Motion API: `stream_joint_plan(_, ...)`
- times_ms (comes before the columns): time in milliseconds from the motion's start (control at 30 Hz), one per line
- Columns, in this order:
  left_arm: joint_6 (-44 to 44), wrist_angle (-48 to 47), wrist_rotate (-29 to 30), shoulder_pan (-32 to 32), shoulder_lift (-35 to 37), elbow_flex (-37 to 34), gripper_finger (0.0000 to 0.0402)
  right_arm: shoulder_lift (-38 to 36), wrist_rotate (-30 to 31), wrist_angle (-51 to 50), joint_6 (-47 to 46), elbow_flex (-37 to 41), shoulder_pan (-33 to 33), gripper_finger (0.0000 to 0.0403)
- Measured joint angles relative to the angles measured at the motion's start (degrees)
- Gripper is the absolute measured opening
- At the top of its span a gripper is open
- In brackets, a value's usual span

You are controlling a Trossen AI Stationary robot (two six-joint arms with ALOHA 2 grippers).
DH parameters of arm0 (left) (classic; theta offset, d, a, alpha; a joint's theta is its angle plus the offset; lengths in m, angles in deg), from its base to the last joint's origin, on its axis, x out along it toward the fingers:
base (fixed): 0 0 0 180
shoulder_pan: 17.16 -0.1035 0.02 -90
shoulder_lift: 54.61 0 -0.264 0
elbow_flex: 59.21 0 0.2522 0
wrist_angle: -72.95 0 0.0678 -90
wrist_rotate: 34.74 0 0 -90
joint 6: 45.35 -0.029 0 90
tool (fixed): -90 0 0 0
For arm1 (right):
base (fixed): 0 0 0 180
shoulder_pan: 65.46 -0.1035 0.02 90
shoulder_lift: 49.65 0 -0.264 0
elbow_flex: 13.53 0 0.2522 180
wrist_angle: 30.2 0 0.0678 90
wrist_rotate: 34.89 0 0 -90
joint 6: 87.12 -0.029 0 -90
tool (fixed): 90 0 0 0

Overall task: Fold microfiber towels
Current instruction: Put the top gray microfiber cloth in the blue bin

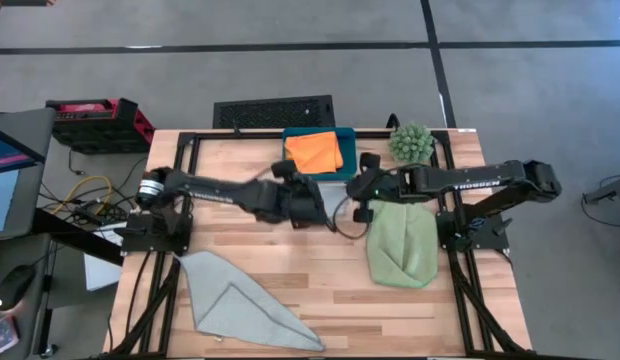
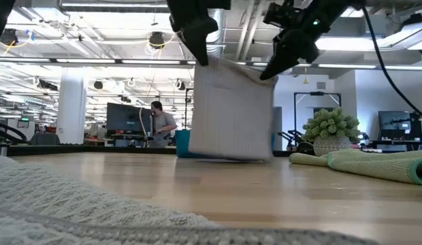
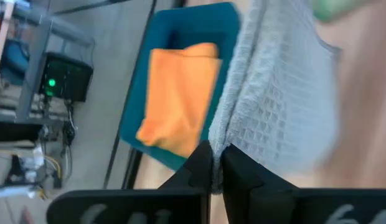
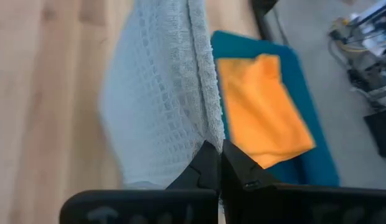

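Low view: grey towel [image 2: 231, 112] hangs vertically, both end effectors [image 2: 197, 30] [image 2: 289, 51] clamping top corners.

One pale grey-blue towel [image 2: 231, 112] with a waffle weave is held up off the table by its top edge, hanging flat with its lower edge close to the wood. A second pale grey-blue towel [image 1: 240, 303] is spread at the table's front left, one corner folded over. An orange towel [image 1: 314, 152] is laid folded in the teal tray [image 1: 345, 160]. A light green towel [image 1: 402, 243] is lying folded at the right.
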Motion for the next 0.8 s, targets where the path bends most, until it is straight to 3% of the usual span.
stream_joint_plan(200, -3.2, 0.1, -4.4, -6.8, 1.3, 0.0, 0.0004, 0.8, -0.7, 4.6, 4.9, 0.0, 6.4, 0.0013)
stream_joint_plan(800, -16.4, 10.7, -6.6, -23.3, 0.6, -0.1, 0.0004, 8.7, -1.4, 21.6, 15.7, -0.3, 21.3, 0.0013)
